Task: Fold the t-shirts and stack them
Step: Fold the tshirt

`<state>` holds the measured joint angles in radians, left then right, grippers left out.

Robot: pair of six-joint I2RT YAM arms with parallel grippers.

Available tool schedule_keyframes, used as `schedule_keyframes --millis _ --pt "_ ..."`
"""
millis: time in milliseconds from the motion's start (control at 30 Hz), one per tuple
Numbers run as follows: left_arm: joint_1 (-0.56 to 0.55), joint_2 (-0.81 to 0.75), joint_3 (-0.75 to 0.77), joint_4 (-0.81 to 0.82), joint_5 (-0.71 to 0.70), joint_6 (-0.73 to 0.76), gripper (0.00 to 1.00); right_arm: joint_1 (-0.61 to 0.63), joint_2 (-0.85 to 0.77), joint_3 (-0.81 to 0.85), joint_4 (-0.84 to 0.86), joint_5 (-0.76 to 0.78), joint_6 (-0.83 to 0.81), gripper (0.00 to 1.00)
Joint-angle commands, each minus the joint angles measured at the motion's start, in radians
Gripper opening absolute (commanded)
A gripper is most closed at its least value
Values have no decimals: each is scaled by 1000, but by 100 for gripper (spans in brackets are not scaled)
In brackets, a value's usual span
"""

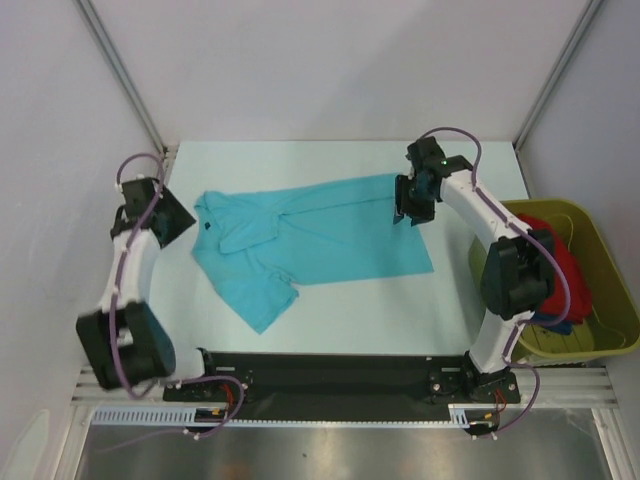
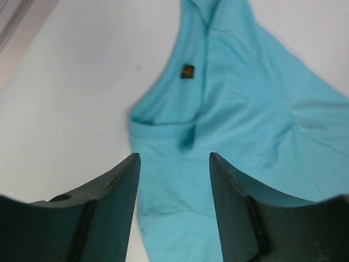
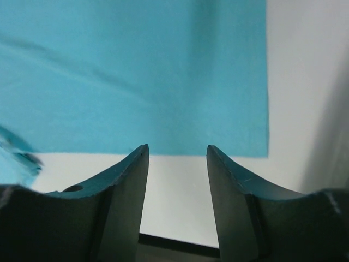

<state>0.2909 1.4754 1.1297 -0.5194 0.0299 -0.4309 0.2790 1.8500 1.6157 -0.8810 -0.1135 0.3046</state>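
Note:
One turquoise t-shirt (image 1: 310,235) lies spread across the middle of the table, collar to the left and hem to the right. Its small dark label (image 2: 187,71) shows in the left wrist view. My left gripper (image 1: 190,225) hovers at the collar end, open, with turquoise cloth (image 2: 229,109) under the gap between its fingers and nothing held. My right gripper (image 1: 408,212) is at the hem end, open and empty. Its tips (image 3: 177,150) stand over turquoise cloth just short of the straight hem (image 3: 163,154). A red t-shirt (image 1: 568,262) lies bunched in the tub.
An olive-green plastic tub (image 1: 608,275) stands at the right edge of the table, partly behind my right arm (image 1: 515,270). White walls and metal posts close in the back and sides. A black strip (image 1: 330,375) runs along the near edge.

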Motion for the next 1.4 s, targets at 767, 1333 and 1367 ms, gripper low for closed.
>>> schedule_keyframes --millis 767,1333,1367 --pt "-194 -463 -628 -117 64 -473 50 23 -327 -370 62 -77 117 99" --pt "-177 -311 -617 -38 2 -414 46 15 -295 -390 94 -43 168 98" --pt "-173 -300 -619 -30 5 -407 45 15 -293 -390 96 -41 171 98"
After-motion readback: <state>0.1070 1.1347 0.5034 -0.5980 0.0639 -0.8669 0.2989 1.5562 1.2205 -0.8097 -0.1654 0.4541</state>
